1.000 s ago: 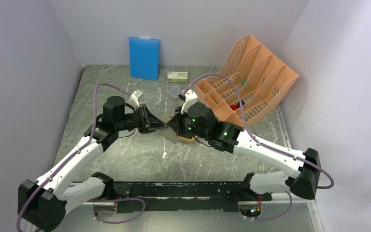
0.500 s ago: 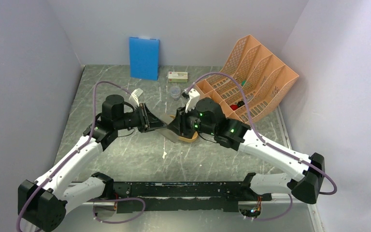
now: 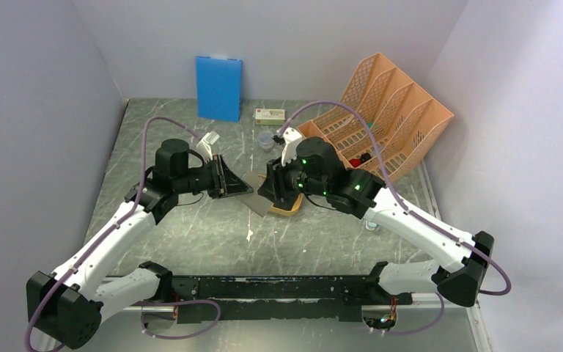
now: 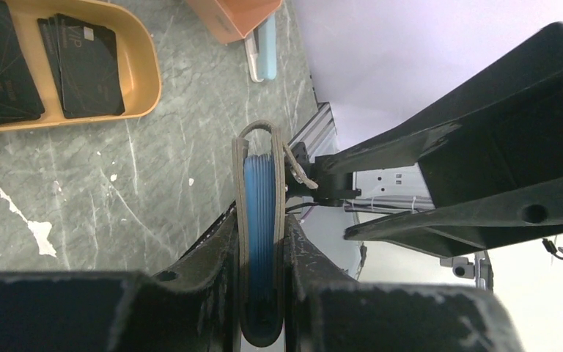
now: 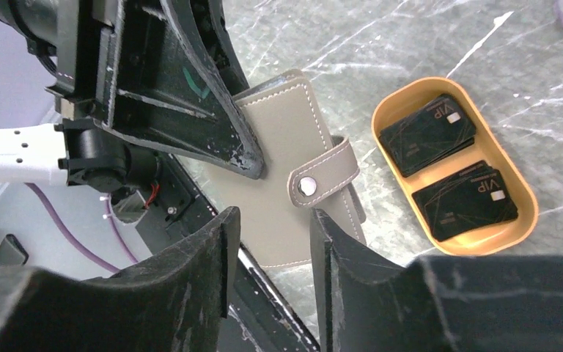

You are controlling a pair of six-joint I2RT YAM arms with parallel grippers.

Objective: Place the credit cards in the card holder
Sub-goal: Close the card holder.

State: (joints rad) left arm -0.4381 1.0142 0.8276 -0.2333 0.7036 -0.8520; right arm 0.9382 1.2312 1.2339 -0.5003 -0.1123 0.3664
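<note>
Your L gripper (image 4: 262,249) is clamped on the closed card holder (image 5: 282,147), mid-frame. R gripper (image 5: 273,220) is part-open below the snap, holding nothing. Credit cards (image 5: 427,136) are in the yellow tray (image 5: 529,213), at right.

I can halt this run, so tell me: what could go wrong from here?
The grey folding card holder is folded shut and held by one end in the left gripper. If the open right gripper tugs the round snap stud, the holder may twist or slip out.
The black credit cards sit in loose stacks in the mustard-yellow oval tray alongside; a swinging holder or finger could scatter them.
</note>
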